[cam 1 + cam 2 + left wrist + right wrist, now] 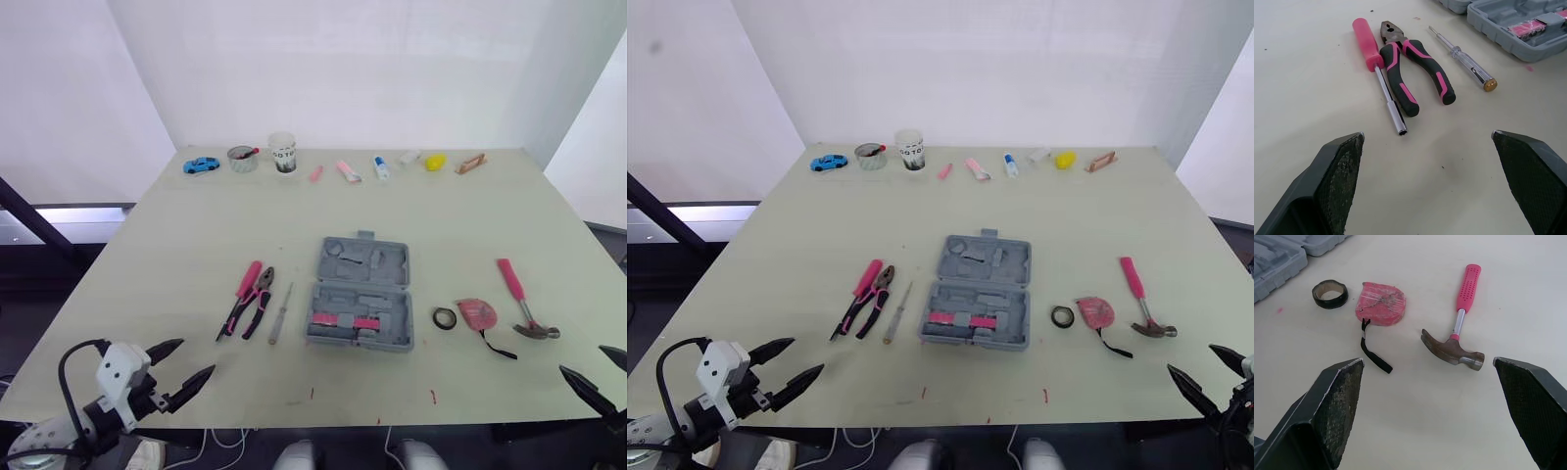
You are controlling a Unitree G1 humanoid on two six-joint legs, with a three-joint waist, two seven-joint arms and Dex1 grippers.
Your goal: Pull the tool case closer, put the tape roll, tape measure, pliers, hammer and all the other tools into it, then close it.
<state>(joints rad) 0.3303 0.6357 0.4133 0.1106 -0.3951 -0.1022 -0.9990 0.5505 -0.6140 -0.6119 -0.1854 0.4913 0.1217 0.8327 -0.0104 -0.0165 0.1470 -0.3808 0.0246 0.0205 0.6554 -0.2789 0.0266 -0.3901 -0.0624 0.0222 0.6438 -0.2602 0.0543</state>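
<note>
Pale table (pixel 176 225), white walls. Left gripper (pixel 196 357) spread, empty; ahead of it lie a nut driver (pixel 245 292), pliers (pixel 261 299) and a tester screwdriver (pixel 281 313), all rigid and slim. Tool case (pixel 361 292) open, ahead between the grippers: probably light, slides; hook the near rim. Right gripper (pixel 583 360) spread, empty; ahead of it tape roll (pixel 445 318), tape measure (pixel 477 313) and hammer (pixel 519 299), likely head-heavy.
</note>
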